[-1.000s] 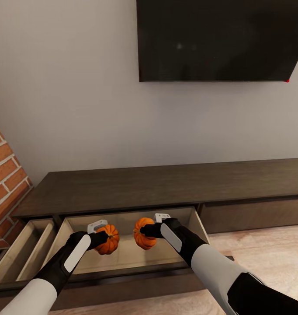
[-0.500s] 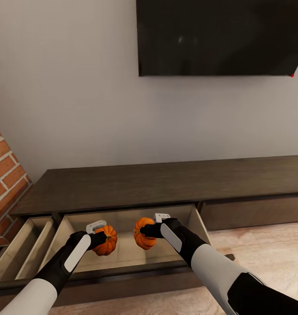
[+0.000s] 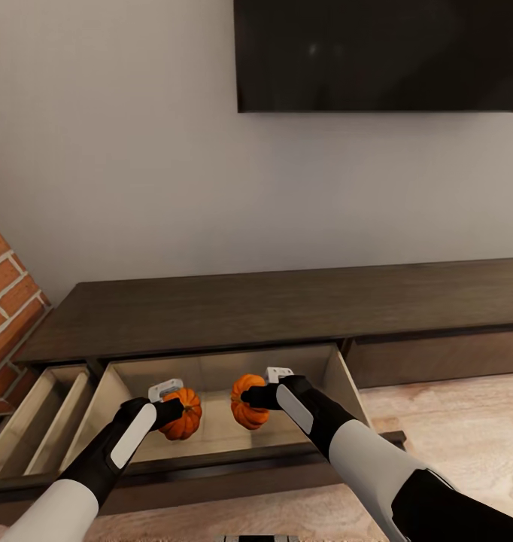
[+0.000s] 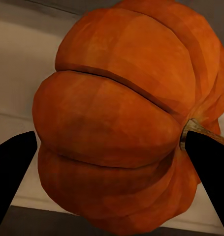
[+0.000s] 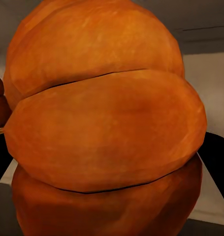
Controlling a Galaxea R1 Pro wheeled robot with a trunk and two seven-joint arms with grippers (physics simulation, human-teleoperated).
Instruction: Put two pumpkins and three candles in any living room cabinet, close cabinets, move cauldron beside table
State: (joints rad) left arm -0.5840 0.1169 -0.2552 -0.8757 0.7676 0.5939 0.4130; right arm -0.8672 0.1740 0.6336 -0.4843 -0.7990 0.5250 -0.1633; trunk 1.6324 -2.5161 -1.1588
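Orange and ribbed, two small round pumpkins are held over the light tan inside of an open drawer (image 3: 211, 440) of the long, low dark-brown wood cabinet (image 3: 286, 309). The left pumpkin (image 3: 183, 413) is clamped by the left gripper (image 3: 177, 410); in the left wrist view its black fingertips (image 4: 13, 167) are pressed against the pumpkin's (image 4: 126, 118) sides — one beside the short stem. The right pumpkin (image 3: 247, 402) is gripped the same way by the right gripper (image 3: 249, 397), seen close in the right wrist view (image 5: 104, 128). A second drawer (image 3: 38, 421) is pulled open beside a red brick wall (image 3: 8, 301). A black wall-mounted screen (image 3: 377, 53) is hung above.
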